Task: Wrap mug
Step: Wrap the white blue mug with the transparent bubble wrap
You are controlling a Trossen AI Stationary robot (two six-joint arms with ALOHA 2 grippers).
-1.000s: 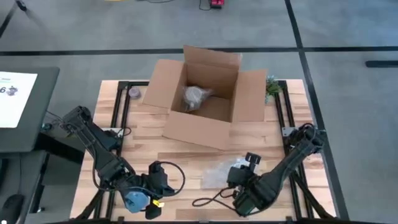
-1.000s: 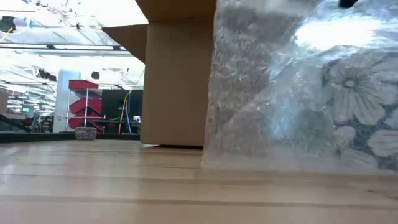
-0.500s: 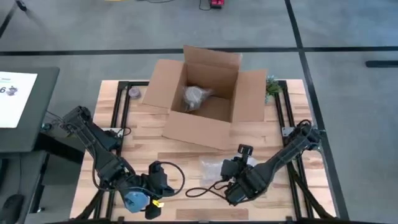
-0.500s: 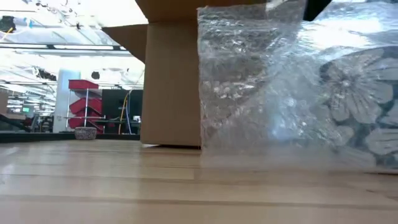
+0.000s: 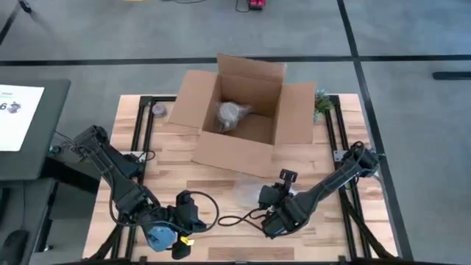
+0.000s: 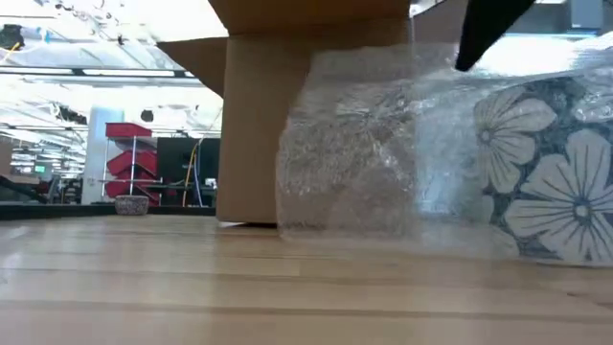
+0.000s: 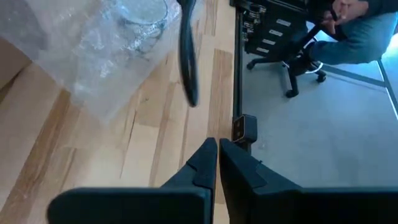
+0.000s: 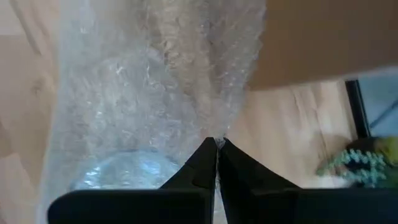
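While one mug (image 6: pixel 551 182) stands, wrap (image 6: pixel 354 144) drapes.

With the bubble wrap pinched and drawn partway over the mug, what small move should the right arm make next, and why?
Probably keep pulling the sheet across. The right gripper is shut on the bubble wrap, which drapes over the flowered mug in the low view, though one side of the mug looks barely covered. The left gripper waits shut at the table's near edge.

The only legible mark is a "6" on the white paper sheet left of the table.
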